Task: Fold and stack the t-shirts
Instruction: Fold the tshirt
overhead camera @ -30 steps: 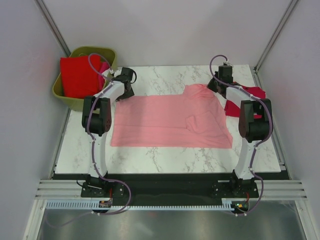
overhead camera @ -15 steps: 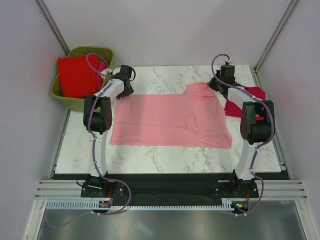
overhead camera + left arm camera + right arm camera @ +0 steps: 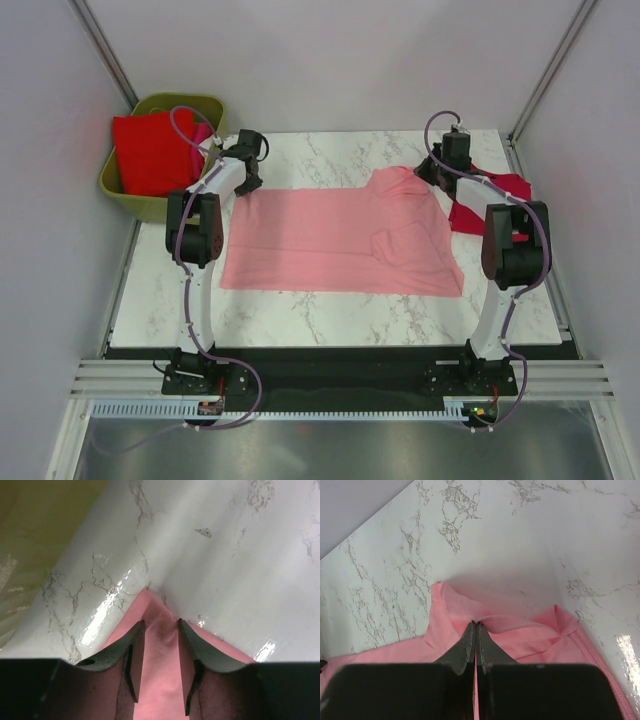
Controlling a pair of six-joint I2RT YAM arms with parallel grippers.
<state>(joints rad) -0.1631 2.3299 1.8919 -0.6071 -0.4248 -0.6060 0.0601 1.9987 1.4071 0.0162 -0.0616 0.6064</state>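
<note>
A light pink t-shirt point(image 3: 340, 240) lies spread on the marble table, with its right part folded over. My left gripper point(image 3: 248, 178) is at the shirt's far left corner. In the left wrist view point(image 3: 160, 624) it is open, and the jaws straddle a ridge of pink cloth point(image 3: 160, 680). My right gripper point(image 3: 432, 172) is at the shirt's far right edge. In the right wrist view point(image 3: 476, 625) it is shut on a raised fold of the pink cloth point(image 3: 530, 635). A dark crimson t-shirt point(image 3: 495, 195) lies crumpled at the right, partly behind the right arm.
An olive-green basket point(image 3: 185, 100) stands on the table's far left corner. It holds a bright red shirt point(image 3: 150, 150) and a bit of hot pink cloth point(image 3: 207, 135). Its wall shows close by in the left wrist view point(image 3: 45, 530). Bare marble point(image 3: 330, 320) lies in front of the shirt.
My left gripper has moved a little further back and left at the shirt's corner. The basket has shifted slightly left. The right gripper has edged back with the fold.
</note>
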